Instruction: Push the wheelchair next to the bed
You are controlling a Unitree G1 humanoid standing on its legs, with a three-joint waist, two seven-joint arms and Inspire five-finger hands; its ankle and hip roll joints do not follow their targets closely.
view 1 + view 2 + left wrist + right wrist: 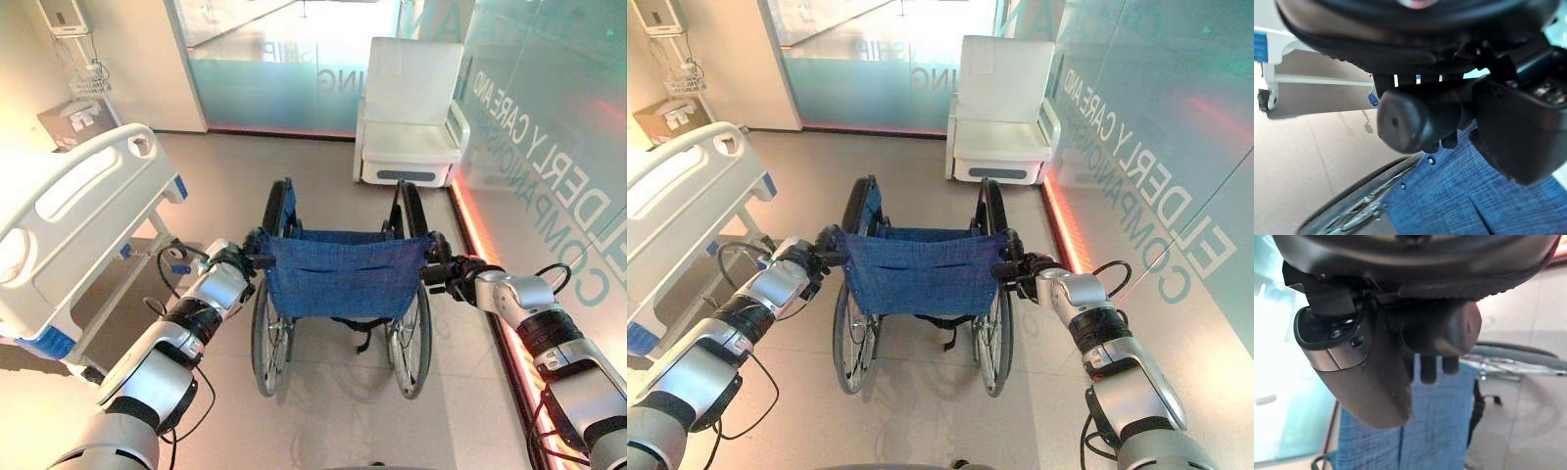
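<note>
A wheelchair (pixel 343 274) with a blue cloth back and black wheels stands on the floor in front of me, facing away. My left hand (pixel 235 262) is shut on its left push handle (pixel 1415 120). My right hand (pixel 460 274) is shut on the right push handle (pixel 1442 330); in both wrist views the fingers curl round the black grips. The white hospital bed (pixel 73 211) with its plastic end board stands to the left of the wheelchair, a short gap away.
A white armchair (pixel 411 113) stands against the frosted glass wall ahead. A glass wall with lettering (pixel 549 147) runs along the right side, with a lit red strip at its base. A cardboard box (pixel 73 119) and a wire rack stand at the far left.
</note>
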